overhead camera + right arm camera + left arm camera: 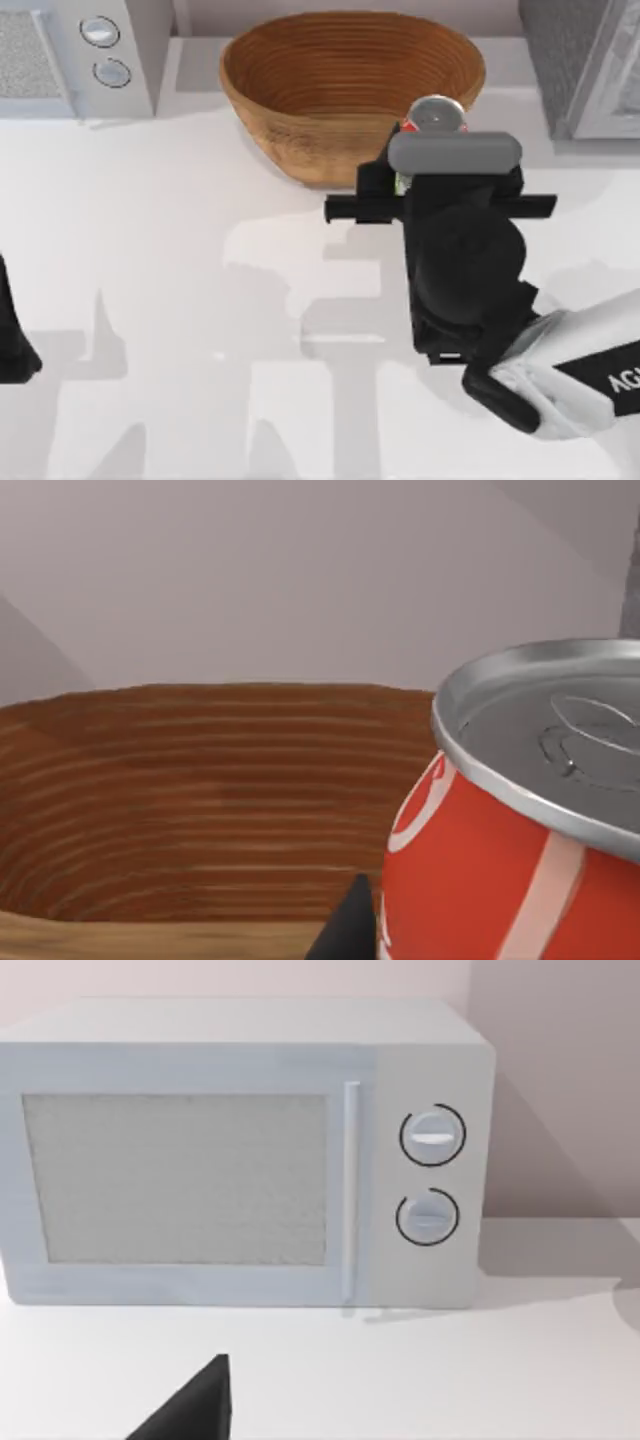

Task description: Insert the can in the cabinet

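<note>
The red can (437,115) with its silver top stands upright just beyond my right wrist, at the right front rim of the basket. In the right wrist view the can (500,860) is very near, with one dark fingertip (345,935) against its side. My right gripper (428,158) is shut on the can, its fingers mostly hidden under the grey wrist block. The cabinet (590,60), dark grey speckled with a light grey door panel, sits in the back right corner, to the right of the can. My left arm (10,340) is parked at the left edge.
A brown woven basket (300,110) stands at the back middle, and its inner wall (150,800) lies behind the can. A light grey appliance with two round knobs (70,50) occupies the back left, facing the left wrist camera (240,1150). The white table (200,300) is bare in front.
</note>
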